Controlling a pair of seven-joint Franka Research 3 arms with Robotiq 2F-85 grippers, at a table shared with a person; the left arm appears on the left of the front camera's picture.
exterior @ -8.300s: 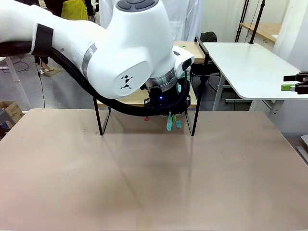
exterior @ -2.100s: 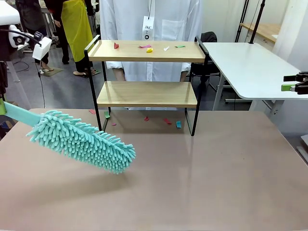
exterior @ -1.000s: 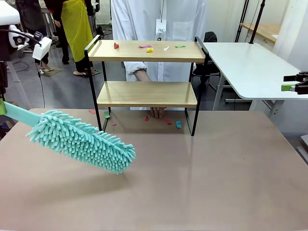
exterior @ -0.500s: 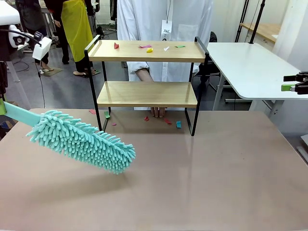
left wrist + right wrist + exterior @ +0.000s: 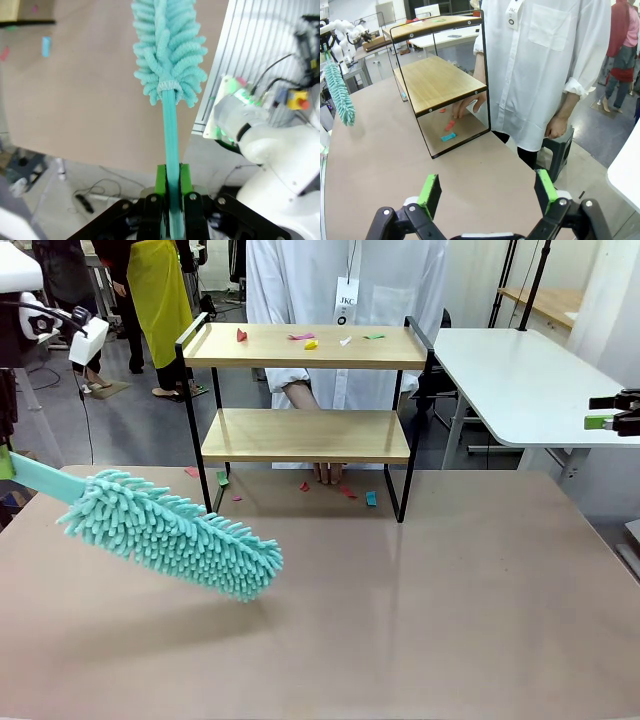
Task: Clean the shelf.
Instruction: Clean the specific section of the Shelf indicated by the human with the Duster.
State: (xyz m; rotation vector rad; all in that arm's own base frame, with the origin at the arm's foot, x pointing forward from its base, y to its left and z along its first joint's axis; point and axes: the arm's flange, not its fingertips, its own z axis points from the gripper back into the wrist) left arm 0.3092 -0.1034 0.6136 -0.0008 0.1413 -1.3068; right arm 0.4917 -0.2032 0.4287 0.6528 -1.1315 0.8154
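Currently the left gripper (image 5: 170,180) clamps the duster (image 5: 170,535) by its handle, clear of the shelf (image 5: 300,436), whose top board carries scraps (image 5: 310,343), so cleaning is judged largely outstanding.

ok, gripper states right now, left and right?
Left gripper: shut on the duster, by its handle.
Right gripper: open, holding nothing.
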